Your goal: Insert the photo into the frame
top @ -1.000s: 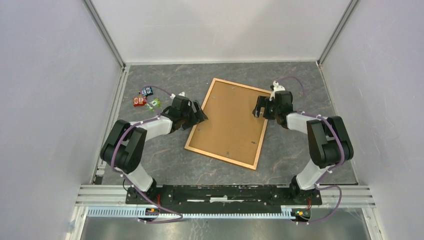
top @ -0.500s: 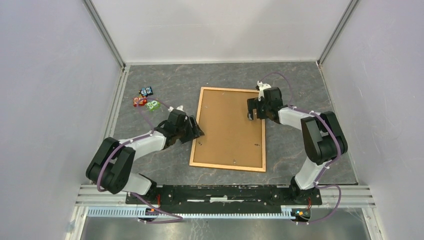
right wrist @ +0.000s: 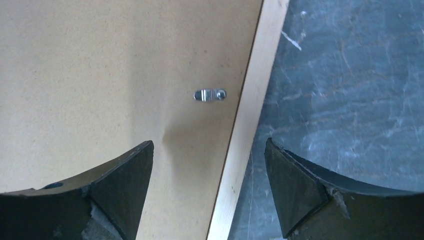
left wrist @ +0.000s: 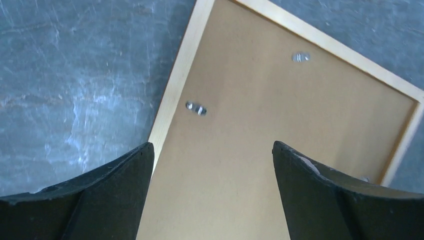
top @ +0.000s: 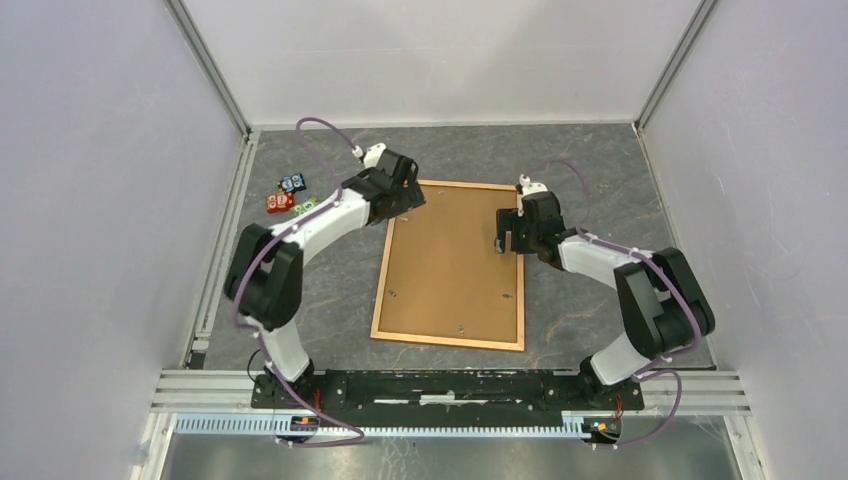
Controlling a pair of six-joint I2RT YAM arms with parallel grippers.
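While the frame point(top: 450, 265) lies back-up on the table point(top: 340, 310), its far L corner just ahead of the left gripper point(left wrist: 210, 146) and its R rail plus one turn clip point(right wrist: 209, 94) between the spread fingers of the right gripper point(right wrist: 207, 144), both grippers are open and hold nothing; photo not in view, so loaded or not: cannot tell. Risk: a finger dropping onto the fibreboard instead of the clip would dent the back or skid the frame, since nothing pins it. Compared w/ 0.5 s ago, left gripper went from mid L rail to the far corner; frame shifted slightly left.
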